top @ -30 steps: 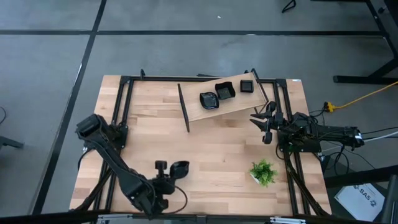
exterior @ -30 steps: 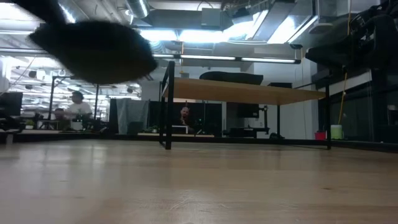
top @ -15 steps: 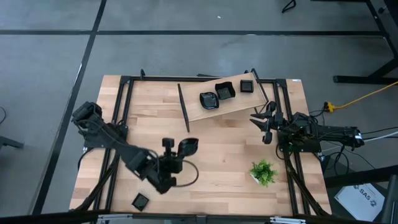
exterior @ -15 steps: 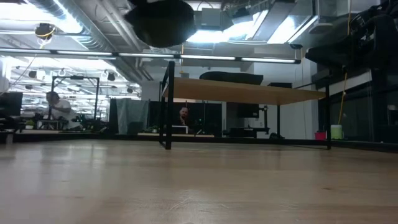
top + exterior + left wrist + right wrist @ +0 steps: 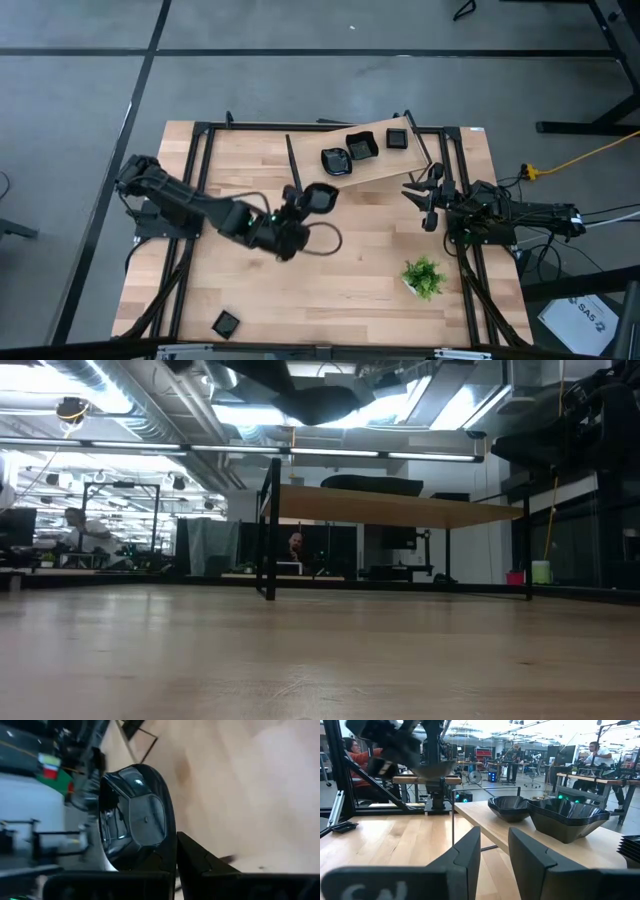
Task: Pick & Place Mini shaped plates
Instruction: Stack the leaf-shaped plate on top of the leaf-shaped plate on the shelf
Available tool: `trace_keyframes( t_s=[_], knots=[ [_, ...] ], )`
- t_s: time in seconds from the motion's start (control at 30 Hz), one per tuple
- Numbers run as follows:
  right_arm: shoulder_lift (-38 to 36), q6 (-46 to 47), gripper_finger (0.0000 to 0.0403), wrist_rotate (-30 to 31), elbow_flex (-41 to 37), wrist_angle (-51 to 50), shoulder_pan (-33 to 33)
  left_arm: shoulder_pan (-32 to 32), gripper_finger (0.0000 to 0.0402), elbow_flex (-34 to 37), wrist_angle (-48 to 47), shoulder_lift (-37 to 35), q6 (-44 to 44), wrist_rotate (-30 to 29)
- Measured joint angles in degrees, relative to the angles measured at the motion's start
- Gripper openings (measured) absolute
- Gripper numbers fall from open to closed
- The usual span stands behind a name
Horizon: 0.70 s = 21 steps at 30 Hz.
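My left gripper [image 5: 303,205] is shut on a glossy black mini plate [image 5: 320,197], held high above the table's middle, just near of the raised wooden shelf [image 5: 375,168]. The plate also shows in the left wrist view [image 5: 134,820] and at the top of the low view [image 5: 320,400]. Three groups of black plates [image 5: 336,161] [image 5: 361,146] [image 5: 398,138] rest on the shelf. One small black plate [image 5: 226,323] lies on the table near its near left corner. My right gripper [image 5: 428,196] is open and empty beside the shelf's right end. My left gripper pinches the plate's rim [image 5: 169,847] between its two fingers, one finger [image 5: 197,865] on the plate's underside, the other on its hollow side. The fingers come slanting down from the table's left. The plate is lifted clear of table and shelf.
A small green potted plant [image 5: 423,277] stands at the near right. The shelf stands on thin black legs [image 5: 296,175], with a black frame along the table's edges [image 5: 195,160]. In the right wrist view the shelf's plates [image 5: 567,820] lie close ahead. People sit in the room beyond.
My left gripper has swung from the table's near edge toward the far right and up, carrying the black plate to just short of the shelf. It has stayed shut on the plate. The small plate at the near left came into sight as the arm left.
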State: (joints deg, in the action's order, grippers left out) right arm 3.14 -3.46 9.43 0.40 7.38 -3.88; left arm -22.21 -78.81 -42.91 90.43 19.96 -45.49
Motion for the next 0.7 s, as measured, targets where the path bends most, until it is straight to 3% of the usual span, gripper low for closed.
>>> trace_keyframes(
  t_s=[0.23, 0.7],
  knots=[
    [0.00, 0.00, 0.0100, 0.02, 0.00, 0.01, 0.00, 8.12, 0.0002, 0.00, 2.92, -0.08, 20.22, 2.53],
    [0.00, 0.00, 0.0100, 0.00, 0.00, 0.00, -0.01, 22.86, 0.0002, 0.00, 10.94, -0.08, 49.54, 10.45]
  ],
)
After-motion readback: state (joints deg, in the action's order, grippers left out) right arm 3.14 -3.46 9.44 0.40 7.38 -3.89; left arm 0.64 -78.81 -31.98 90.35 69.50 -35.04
